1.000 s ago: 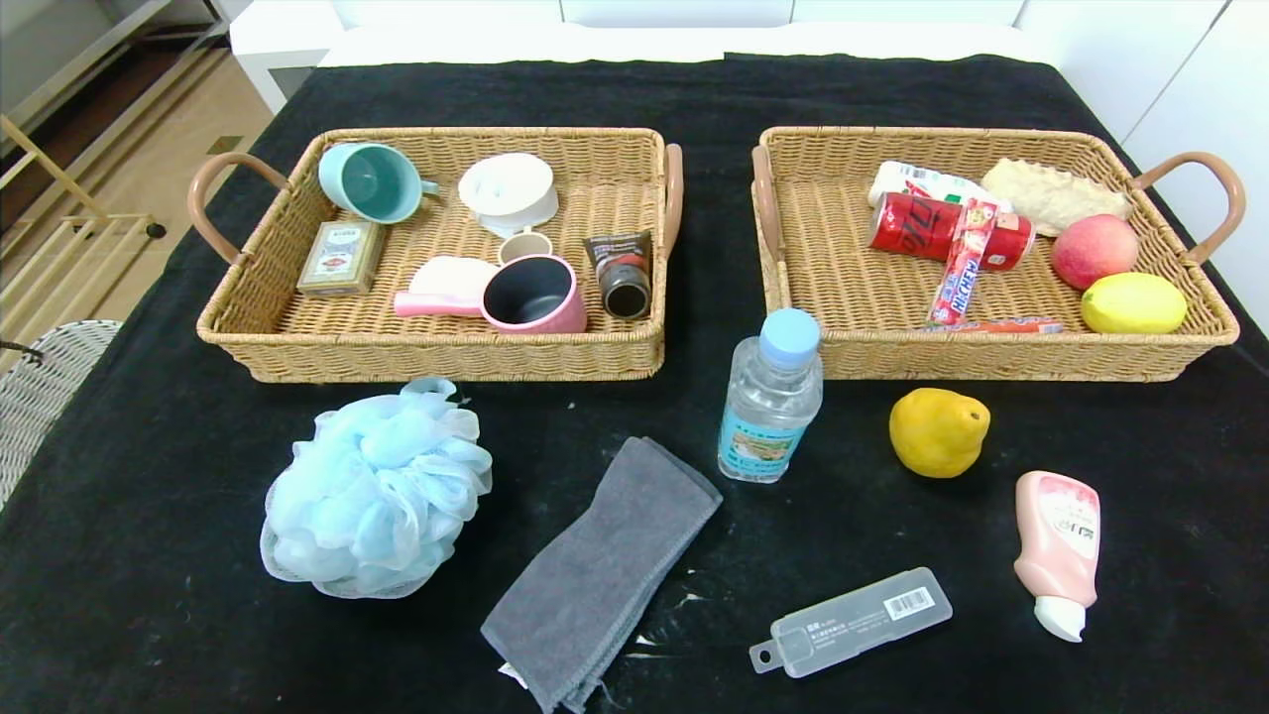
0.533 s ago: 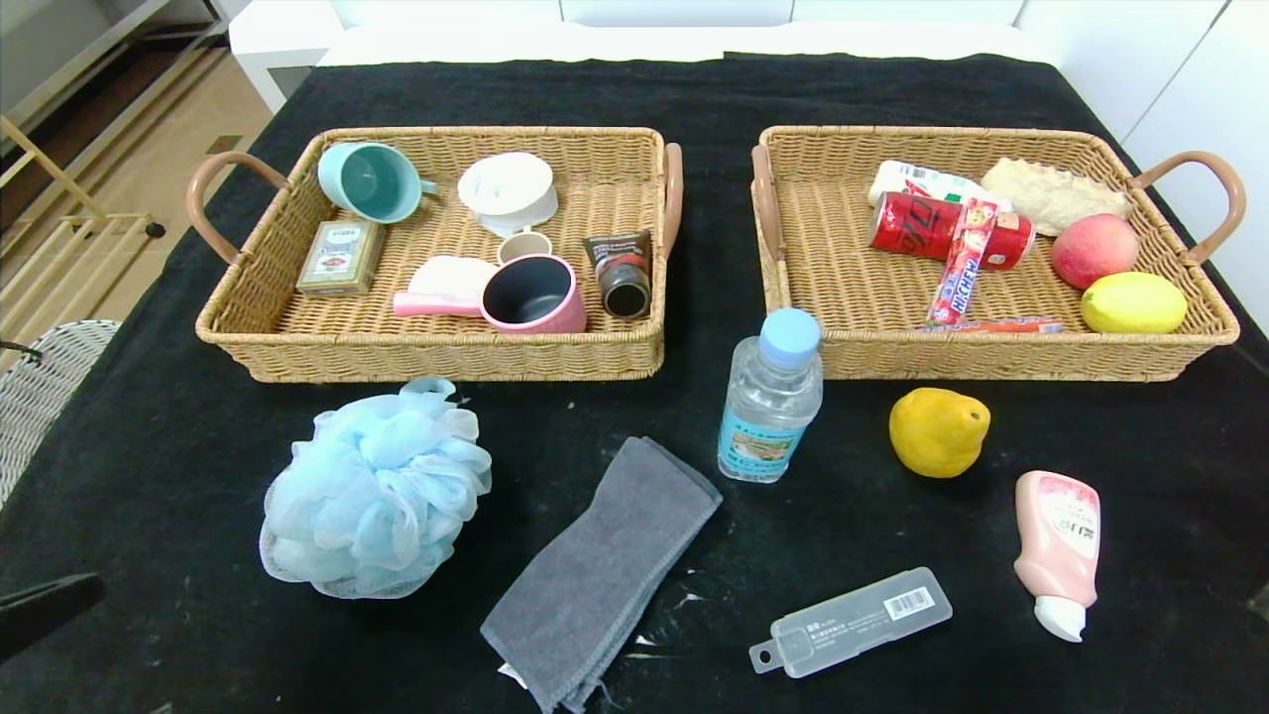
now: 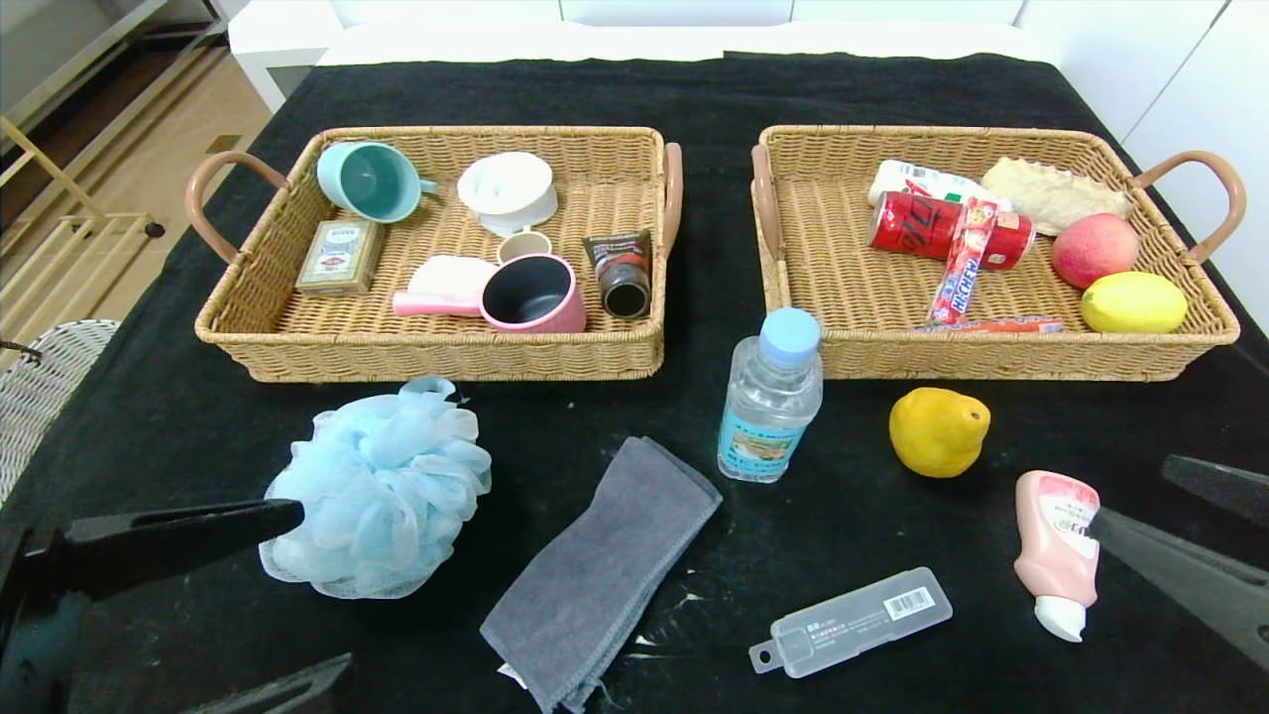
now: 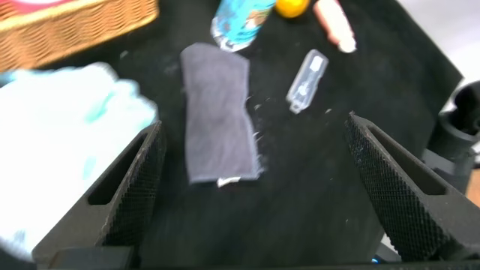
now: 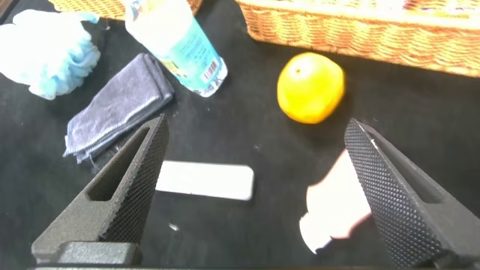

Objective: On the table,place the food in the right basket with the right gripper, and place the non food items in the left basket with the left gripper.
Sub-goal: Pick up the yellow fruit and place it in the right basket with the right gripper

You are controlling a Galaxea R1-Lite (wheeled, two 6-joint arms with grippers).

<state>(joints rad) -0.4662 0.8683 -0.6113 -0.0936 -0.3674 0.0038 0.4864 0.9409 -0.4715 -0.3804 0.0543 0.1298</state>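
Note:
On the black table lie a pale blue bath pouf, a folded grey towel, a pink squeeze tube and a translucent case. The food here is an upright water bottle and a yellow pear. Behind them stand the left basket and the right basket. My left gripper is open at the pouf's near side, one finger touching its edge. My right gripper is open beside the tube. In the right wrist view the pear lies ahead of the open right gripper.
The left basket holds cups, a small box and a dark tube. In the right basket are a red can, snack packs, an apple and a lemon. A strip of bare cloth runs between the baskets.
Both grippers have come into the head view from the near corners, the left one first. It now reaches the pouf, and the right one is beside the pink tube. Nothing on the table moved.

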